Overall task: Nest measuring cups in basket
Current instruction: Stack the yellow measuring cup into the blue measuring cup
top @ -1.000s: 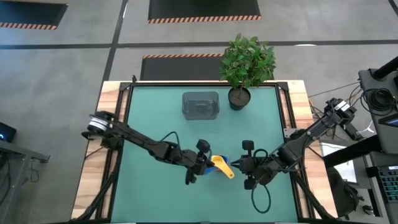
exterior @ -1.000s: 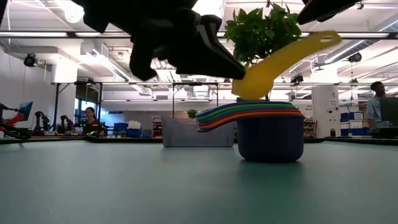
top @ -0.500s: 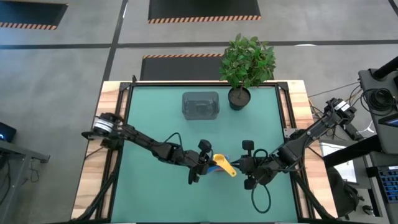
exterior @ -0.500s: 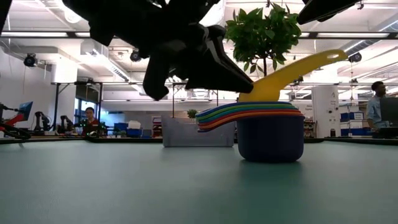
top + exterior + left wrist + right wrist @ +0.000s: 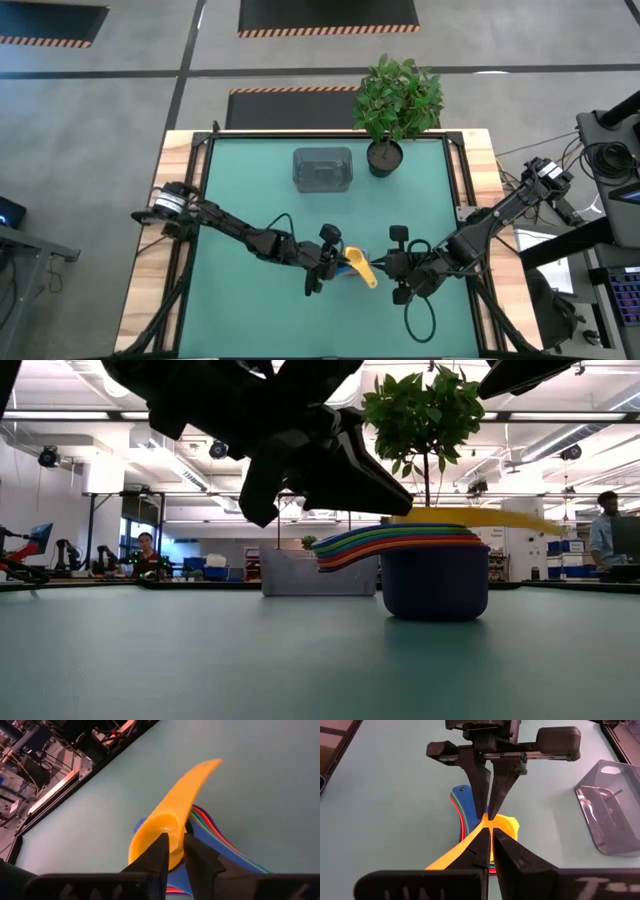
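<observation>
The yellow measuring cup [image 5: 358, 266] sits level on top of the nested stack of cups [image 5: 432, 560]. The stack stands on its big dark blue bottom cup near the table's near middle, its coloured handles [image 5: 220, 837] fanned out to one side. My left gripper [image 5: 338, 266] is at the stack's left side, just opening to let go of the yellow cup. My right gripper [image 5: 384, 266] hovers just right of the stack with its fingers shut [image 5: 490, 831]; I see it touching nothing. The translucent grey basket [image 5: 322, 168] stands apart, toward the far edge. My left gripper is parting its two fingers around the yellow cup's bowl rim [image 5: 173, 831], close to where the handle starts. The fingers [image 5: 482, 795] slant down from the table's left side. The cup rests level in the stack below, its handle [image 5: 197, 775] pointing away toward the right arm.
A potted plant [image 5: 392, 110] stands at the far edge, right of the basket. Bare green mat [image 5: 250, 180] lies between the stack and the basket. Dark cables loop by both arms. People and benches show in the room beyond.
My left gripper has moved down and a little toward the table's right, carrying the yellow cup. The cup was held above the stack with its handle tipped up; it then sank into the top cup, and the handle dropped level.
</observation>
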